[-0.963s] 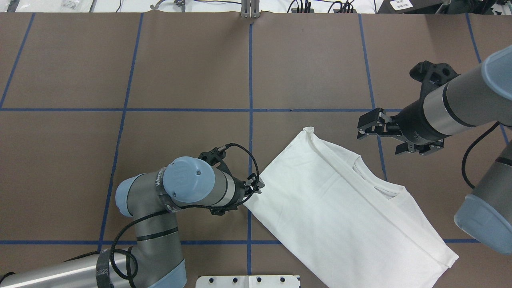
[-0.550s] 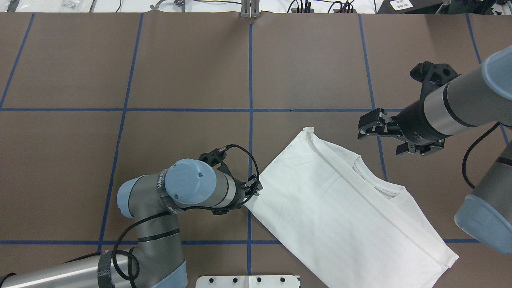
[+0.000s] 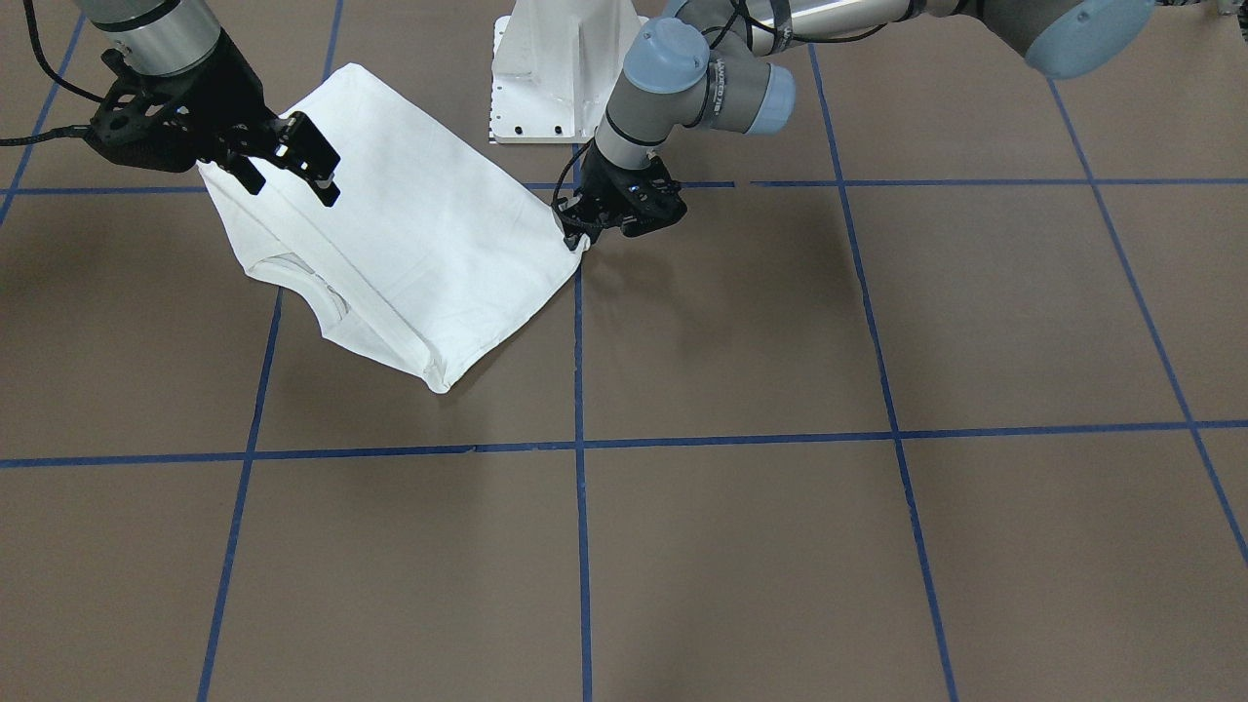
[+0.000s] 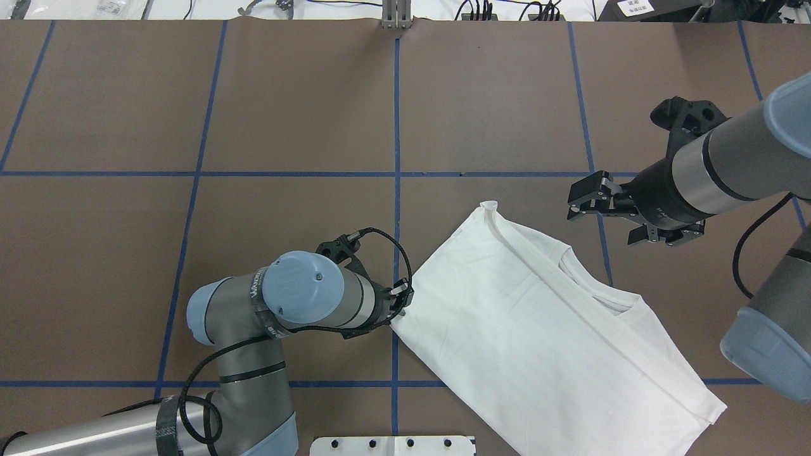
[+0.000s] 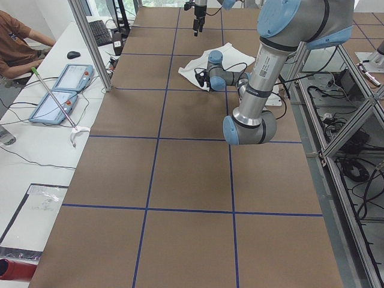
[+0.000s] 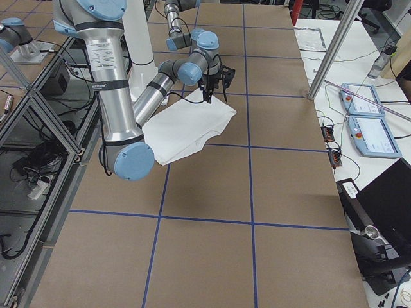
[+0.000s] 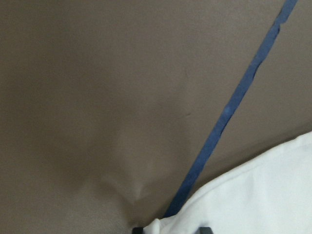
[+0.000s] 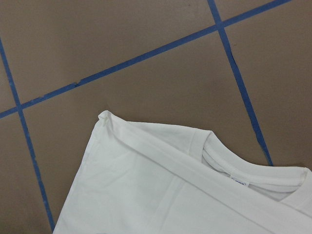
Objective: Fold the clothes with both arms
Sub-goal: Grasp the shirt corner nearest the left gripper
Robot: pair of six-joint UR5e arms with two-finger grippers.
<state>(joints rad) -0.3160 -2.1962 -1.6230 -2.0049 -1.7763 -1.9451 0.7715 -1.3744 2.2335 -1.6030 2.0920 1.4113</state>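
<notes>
Currently: table point(image 4: 285, 114), brown, blue-taped grid. Shirt point(image 4: 526, 329), white, plain side up, flat just beyond the pedestal base point(image 4: 393, 445), toward its right; sides apparently already folded in, one cross-fold already made, hem up to the collar. Right gripper point(image 4: 578, 202), fingers spread, empty, hovering well beyond the base. Left gripper point(image 4: 400, 303), fingers closing on the shirt's corner, near the base. Collar point(image 8: 234, 165), on the shirt's edge away from the base.
</notes>
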